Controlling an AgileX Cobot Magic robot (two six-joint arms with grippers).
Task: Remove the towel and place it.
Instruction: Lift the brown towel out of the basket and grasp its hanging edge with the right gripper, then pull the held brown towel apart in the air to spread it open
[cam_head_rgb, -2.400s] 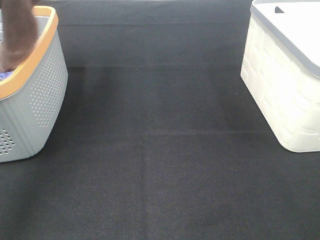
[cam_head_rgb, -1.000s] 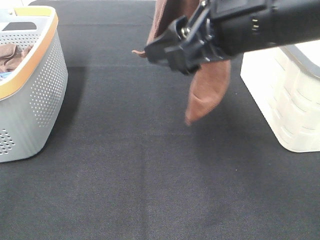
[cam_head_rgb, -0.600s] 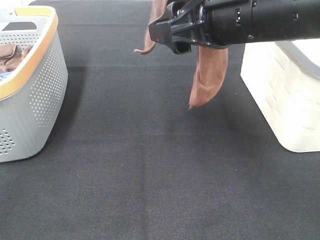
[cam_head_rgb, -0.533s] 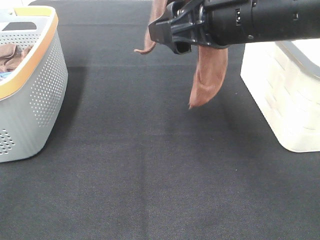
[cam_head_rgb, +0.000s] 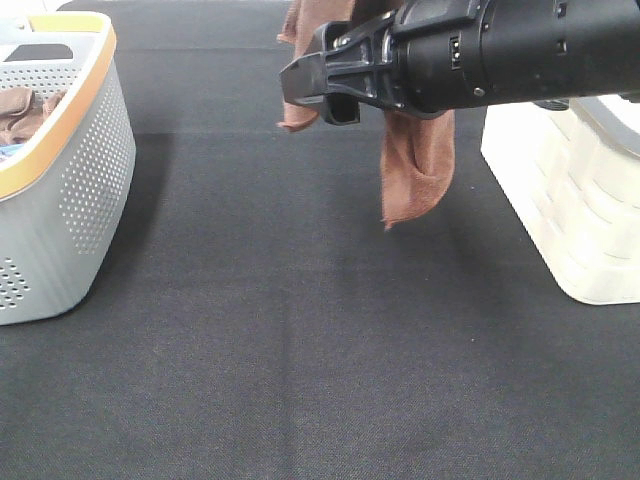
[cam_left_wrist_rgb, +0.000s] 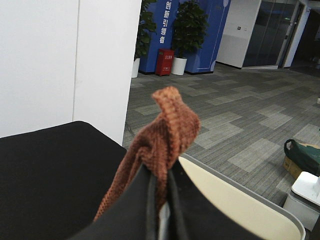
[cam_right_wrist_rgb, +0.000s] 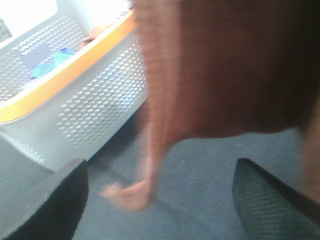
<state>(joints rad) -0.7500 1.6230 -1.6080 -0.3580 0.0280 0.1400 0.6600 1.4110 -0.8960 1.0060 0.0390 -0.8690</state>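
Note:
The reddish-brown towel (cam_head_rgb: 415, 160) hangs in the air over the middle of the black mat, between the grey basket (cam_head_rgb: 80, 170) and the white box (cam_head_rgb: 570, 190). In the left wrist view my left gripper (cam_left_wrist_rgb: 160, 175) is shut on a bunched fold of the towel (cam_left_wrist_rgb: 160, 135); this gripper is out of the exterior view. My right gripper (cam_head_rgb: 305, 90) reaches in from the right, in front of the towel's upper part. In the right wrist view my right gripper (cam_right_wrist_rgb: 160, 200) has its fingers wide apart, and the blurred towel (cam_right_wrist_rgb: 225, 65) hangs close before them.
The grey basket with the orange rim (cam_right_wrist_rgb: 95, 95) holds another brown cloth (cam_head_rgb: 20, 110) and something blue. The white box (cam_left_wrist_rgb: 235, 200) stands at the right edge. A black mat (cam_head_rgb: 300, 340) covers the table.
The towel has come out of the basket and across to the middle. In the last half second the right arm has moved slightly left and down, and the towel's hanging end has swung.

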